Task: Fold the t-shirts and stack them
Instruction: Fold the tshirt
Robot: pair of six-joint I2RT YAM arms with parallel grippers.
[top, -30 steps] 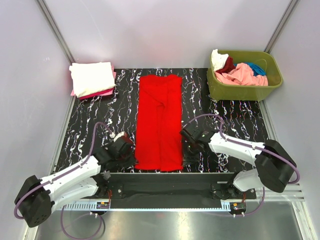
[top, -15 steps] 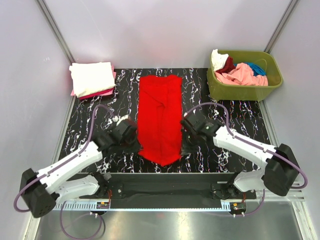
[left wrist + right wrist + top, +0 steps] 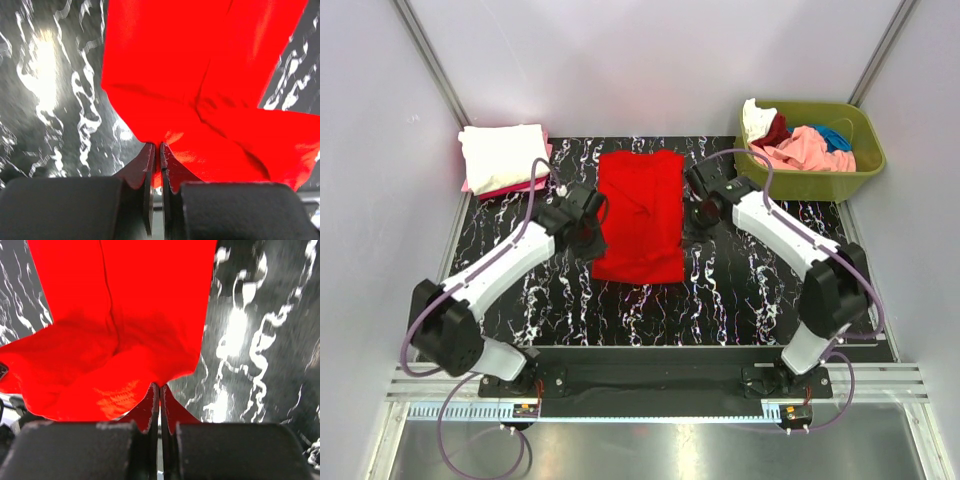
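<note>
Right pincer point(image 3: 159, 392) pinches the red t-shirt point(image 3: 125, 300).

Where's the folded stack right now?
In the top view, the stack lies in the far left corner, just left of the red shirt; the bin sits opposite, far right.

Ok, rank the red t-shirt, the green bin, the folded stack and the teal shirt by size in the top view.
1. olive-green bin and bright red t-shirt: too alike to rank.
2. folded stack
3. teal t-shirt, only a patch showing
</note>
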